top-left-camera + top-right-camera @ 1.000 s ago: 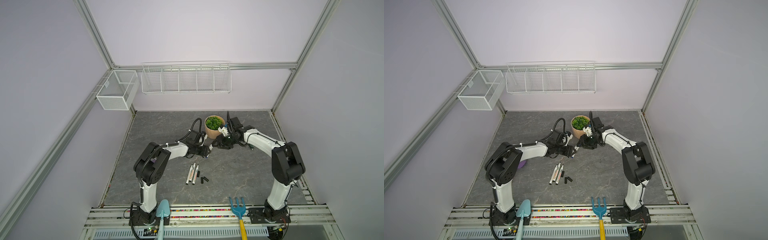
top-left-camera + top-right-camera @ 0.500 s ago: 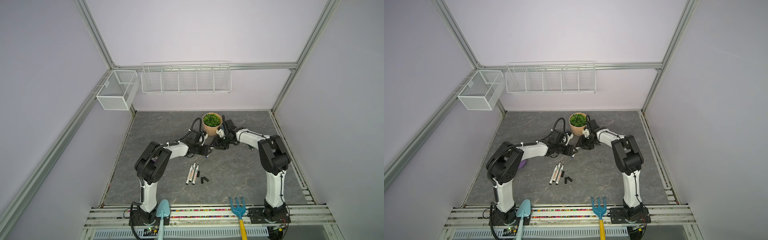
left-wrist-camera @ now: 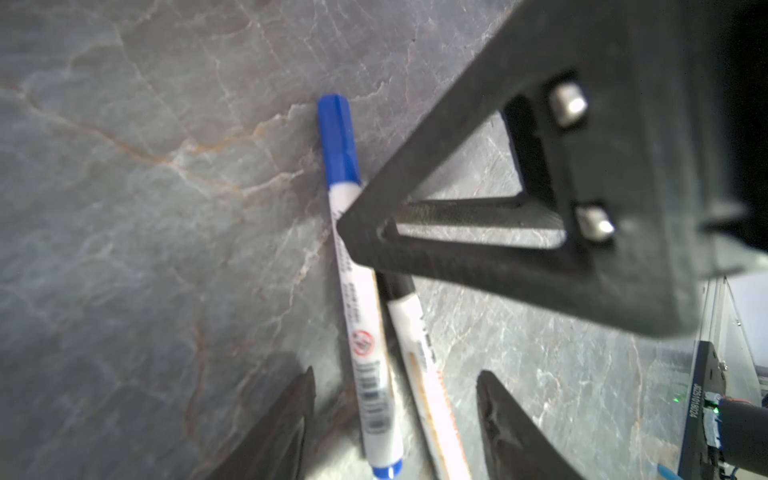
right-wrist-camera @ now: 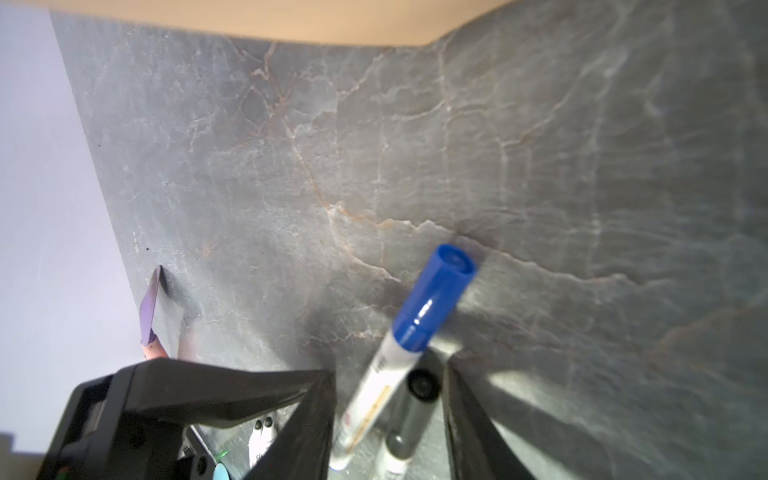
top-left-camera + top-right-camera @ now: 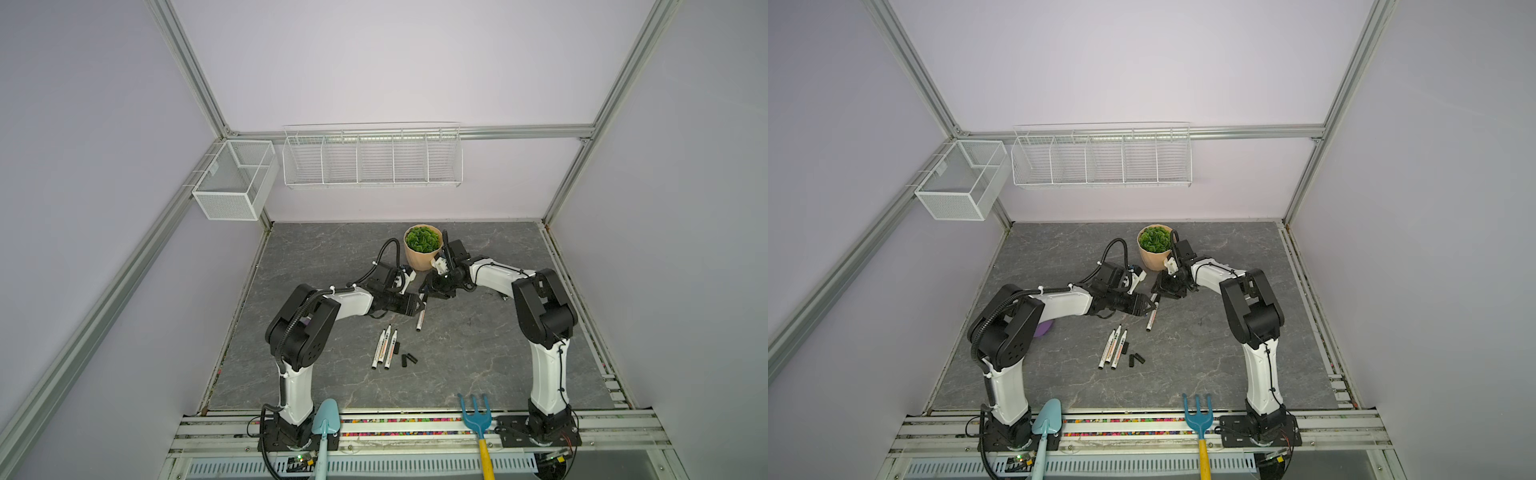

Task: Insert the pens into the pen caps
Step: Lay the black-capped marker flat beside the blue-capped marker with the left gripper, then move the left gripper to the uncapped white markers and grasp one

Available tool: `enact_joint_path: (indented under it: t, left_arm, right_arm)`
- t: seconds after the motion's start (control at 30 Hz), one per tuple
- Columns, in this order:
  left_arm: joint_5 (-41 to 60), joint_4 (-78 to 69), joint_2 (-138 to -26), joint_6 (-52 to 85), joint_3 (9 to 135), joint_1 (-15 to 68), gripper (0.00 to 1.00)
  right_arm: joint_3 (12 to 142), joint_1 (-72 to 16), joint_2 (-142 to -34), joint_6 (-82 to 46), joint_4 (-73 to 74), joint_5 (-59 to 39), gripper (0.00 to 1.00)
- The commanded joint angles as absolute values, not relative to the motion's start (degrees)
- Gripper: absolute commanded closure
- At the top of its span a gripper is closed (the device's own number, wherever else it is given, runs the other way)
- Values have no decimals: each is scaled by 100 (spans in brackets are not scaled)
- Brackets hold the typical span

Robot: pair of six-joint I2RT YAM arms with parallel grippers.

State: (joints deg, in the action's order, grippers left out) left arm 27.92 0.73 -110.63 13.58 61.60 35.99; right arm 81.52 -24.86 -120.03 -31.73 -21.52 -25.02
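The grey worktop (image 5: 478, 353) has a purple object at its left side; the action sits in the middle. Over the last second the right arm has folded in and come down. Its right end effector (image 4: 388, 370) is now low beside the plant pot (image 5: 422, 253), tip to tip with the left end effector (image 3: 395, 374).

Both stand with fingers apart, clamped on nothing. Between each pair of fingers lie a blue-capped pen (image 3: 361, 316) and a black-capped pen (image 3: 411, 328), side by side on the worktop. Two pens look finished, and I judge that the right side has just let go of one of them.

Only the left wrist view shows a right fingertip touching the blue pen's barrel just under its cap. In both top views a single slim pen (image 5: 420, 316) shows there, its cap colour too small to tell. The top views alone show what remains nearer the robot: uncapped pens (image 5: 384, 349) with loose black caps (image 5: 409, 358) just right of them.
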Motion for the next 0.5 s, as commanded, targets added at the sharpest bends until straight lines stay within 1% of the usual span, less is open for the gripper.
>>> enact_joint_path:
  t: [0.0, 0.2, 0.37, 0.47]
  left_arm:
    - [2680, 144, -10935, 1314, 5991, 3585, 39]
    - [2150, -183, -10593, 1322, 5718, 3582, 40]
    - [1085, -190, -9779, 1492, 5244, 3586, 40]
    - [479, 219, -9084, 1612, 4869, 3616, 39]
  right_arm:
    - [8041, -2522, -11935, -3252, -1970, -2446, 55]
    - [7809, -2514, -11503, -3132, -1946, -2171, 53]
    - [7598, -2516, -10892, -2812, -2195, -1764, 52]
    - [7431, -2527, -10439, -2641, -2391, -1593, 52]
